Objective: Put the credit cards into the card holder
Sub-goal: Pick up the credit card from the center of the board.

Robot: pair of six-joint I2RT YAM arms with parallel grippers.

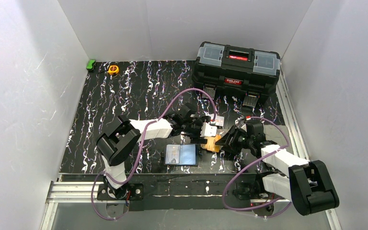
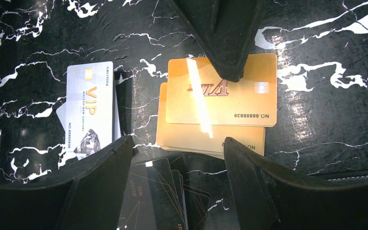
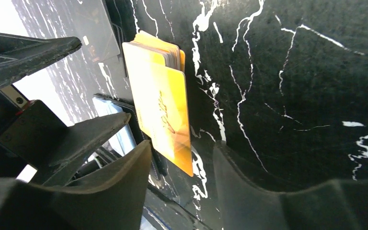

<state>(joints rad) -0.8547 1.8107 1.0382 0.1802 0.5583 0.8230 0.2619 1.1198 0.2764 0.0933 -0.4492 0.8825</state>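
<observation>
Your orange cards (image 2: 206, 120) lie in a loose stack on the table. The top one carries script lettering and a number along one edge, and it sits a little off the ones beneath. Just beside the stack lies a silver card (image 2: 90, 112) marked VIP, resting over another pale card. Nearer the left wrist is a fan of black cards (image 2: 151, 201) with thin gold lines. The card holder (image 1: 181, 155) lies open and flat with its bluish shiny sleeves up, just left of the orange stack and close to the table's near edge.

Your left gripper (image 2: 178, 146) hangs low over the near edge of the orange stack. Its fingers (image 2: 100, 187) are spread wide and grip nothing. Your right gripper (image 3: 182, 146) has its fingers (image 3: 120, 191) parted as well, and the end of the top orange card lies between them without being pinched. In the left wrist view, one of the right fingers reaches over the far edge of that card, but you cannot tell whether it touches.

The table (image 1: 124, 96) is black with white marbled streaks. A black toolbox (image 1: 237, 67) with grey lid compartments stands at its far right corner. A yellow tape measure (image 1: 113, 69) and a small green object (image 1: 91, 64) sit at the far left corner. White walls (image 1: 28, 96) close in three sides, and an aluminium rail (image 1: 76, 189) runs along the near edge
</observation>
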